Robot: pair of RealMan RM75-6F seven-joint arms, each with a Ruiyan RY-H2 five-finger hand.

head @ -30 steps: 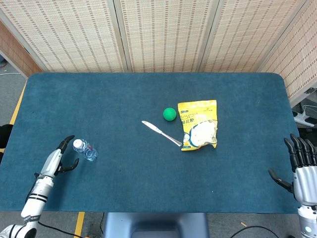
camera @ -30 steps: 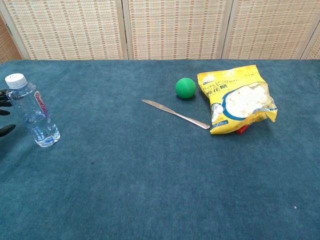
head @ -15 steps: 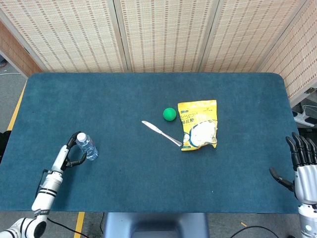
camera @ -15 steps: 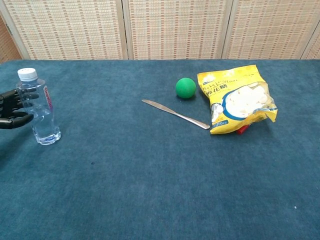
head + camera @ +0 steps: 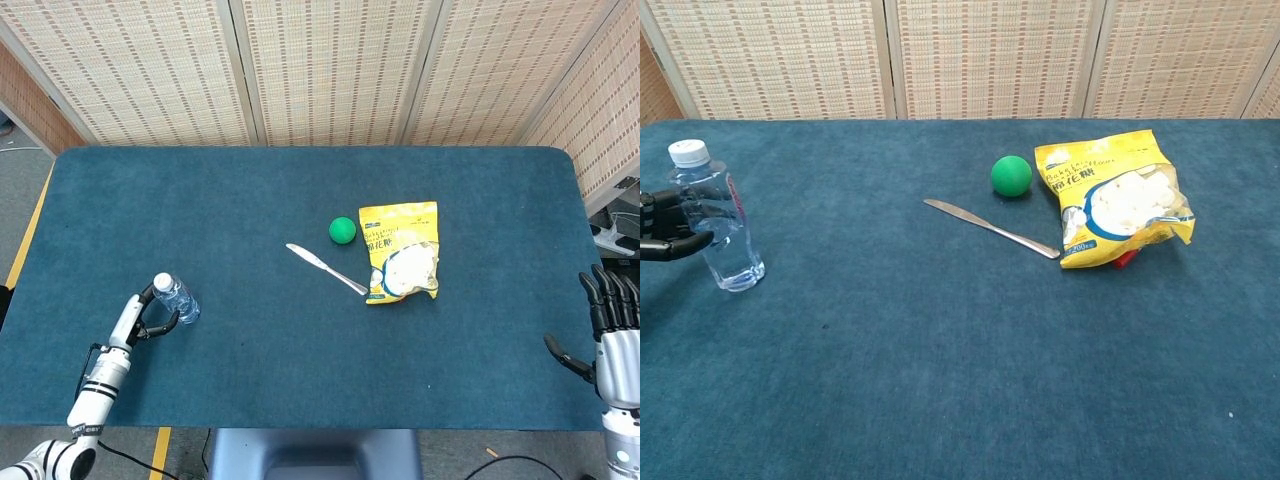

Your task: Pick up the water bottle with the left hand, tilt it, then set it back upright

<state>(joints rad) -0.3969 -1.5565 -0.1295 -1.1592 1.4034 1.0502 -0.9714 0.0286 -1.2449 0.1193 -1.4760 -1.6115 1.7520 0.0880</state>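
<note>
The clear water bottle [image 5: 723,232] with a white cap stands upright on the blue table [image 5: 960,350] at its left side; the head view shows this water bottle [image 5: 178,300] near the front left. My left hand [image 5: 670,225] comes in from the left edge and its black fingers [image 5: 685,243] wrap the bottle's middle, thumb in front and the others behind. In the head view the left hand [image 5: 148,312] curls around the bottle. My right hand [image 5: 610,330] hovers at the table's right edge, fingers spread and holding nothing.
A table knife [image 5: 990,228] lies near the centre, with a green ball [image 5: 1011,175] behind it. A yellow snack bag [image 5: 1117,205] lies to their right. Woven screens [image 5: 330,70] stand behind the table.
My left hand has moved in from the left and closed its fingers around the bottle. The bottle has shifted slightly to the right. The right hand has stayed in place.
</note>
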